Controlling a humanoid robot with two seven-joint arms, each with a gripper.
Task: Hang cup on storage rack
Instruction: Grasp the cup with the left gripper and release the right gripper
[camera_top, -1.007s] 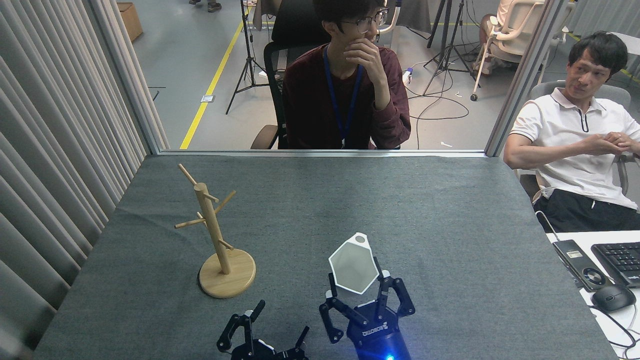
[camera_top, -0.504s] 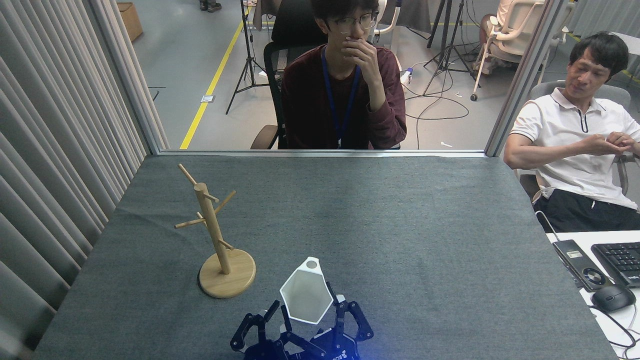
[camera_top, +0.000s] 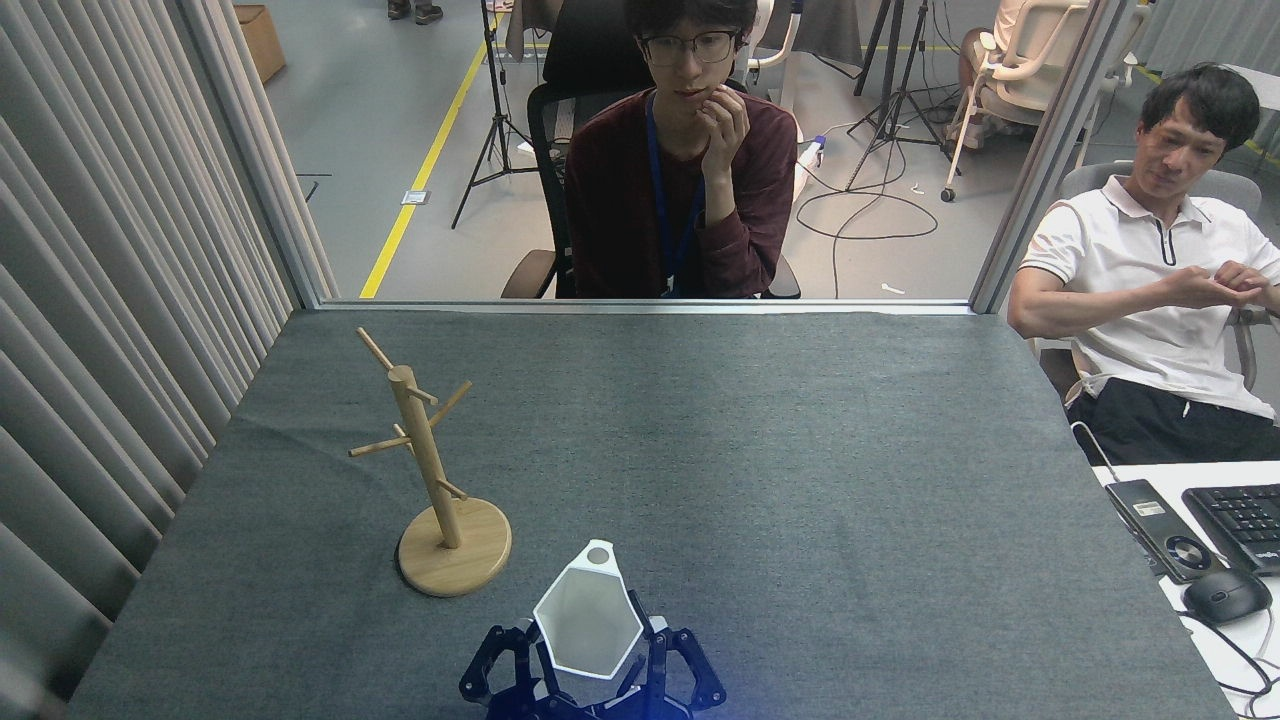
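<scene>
— Where is the cup (camera_top: 587, 622) sitting?

— It is showing at six o'clock in the head view, low over the grey table (camera_top: 800, 450), open mouth facing the camera and its pierced tab pointing to twelve.

— And the grippers?

— Dark fingers (camera_top: 661, 660) are flanking the cup's lower rim on both sides. The right gripper (camera_top: 640, 690) is appearing to clasp the cup from below (contact is partly hidden by the frame edge). The left gripper (camera_top: 505, 675) is lying just below it at six o'clock; I cannot tell how its jaws are standing.

— The storage rack (camera_top: 432, 470)?

— It is standing upright at ten o'clock from the cup, near but apart, every peg bare. Two people are sitting beyond the table.
</scene>
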